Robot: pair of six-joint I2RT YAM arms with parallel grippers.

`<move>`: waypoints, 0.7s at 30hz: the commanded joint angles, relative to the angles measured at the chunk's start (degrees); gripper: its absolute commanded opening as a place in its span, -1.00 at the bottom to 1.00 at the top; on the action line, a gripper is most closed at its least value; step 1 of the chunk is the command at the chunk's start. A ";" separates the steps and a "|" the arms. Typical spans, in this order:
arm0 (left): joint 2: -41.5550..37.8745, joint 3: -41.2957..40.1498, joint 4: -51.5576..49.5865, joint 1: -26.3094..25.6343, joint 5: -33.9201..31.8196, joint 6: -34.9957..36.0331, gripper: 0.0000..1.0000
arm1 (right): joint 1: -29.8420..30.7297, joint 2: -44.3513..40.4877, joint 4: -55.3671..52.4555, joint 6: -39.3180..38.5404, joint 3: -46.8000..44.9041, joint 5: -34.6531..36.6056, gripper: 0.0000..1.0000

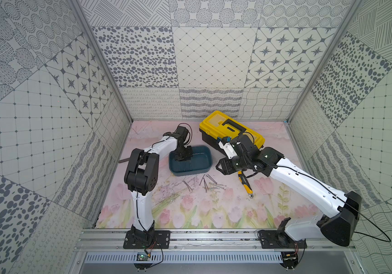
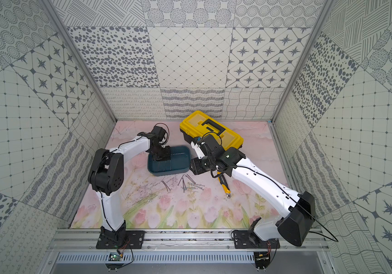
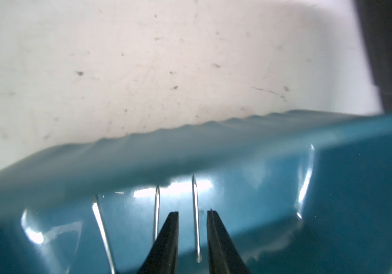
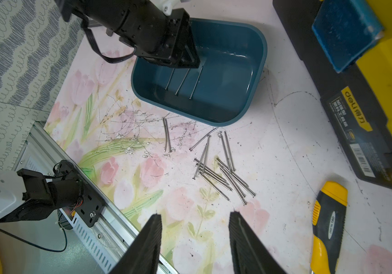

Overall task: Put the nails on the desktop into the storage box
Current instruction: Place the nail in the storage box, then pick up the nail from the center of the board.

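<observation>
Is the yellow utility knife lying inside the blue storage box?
No, the utility knife lies on the desktop, outside the storage box and apart from it.

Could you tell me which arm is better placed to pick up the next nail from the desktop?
Probably the right: the right gripper hangs open near the nails, while the left gripper is down inside the storage box.

White-shelled arms (image 1: 142, 208) — black joints (image 1: 140, 175), black cables (image 4: 115, 59) (loose, looping)
</observation>
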 commanded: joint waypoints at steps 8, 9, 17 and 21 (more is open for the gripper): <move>-21.82 -9.66 -2.70 -0.16 9.35 -5.85 -0.28 | 0.03 0.93 2.62 -1.22 -7.05 -1.66 -0.01; -24.27 -11.69 -1.77 -0.18 11.45 -6.77 -0.25 | -0.02 1.18 3.35 -1.41 -7.99 -1.54 -0.03; -44.65 -32.70 8.86 -0.25 22.09 -17.10 -0.07 | 0.90 5.77 5.29 -4.42 -10.12 -0.77 -0.08; -52.22 -38.58 4.92 -0.28 19.53 -17.35 -0.02 | 3.49 8.91 6.42 -3.90 -10.09 -1.20 -0.09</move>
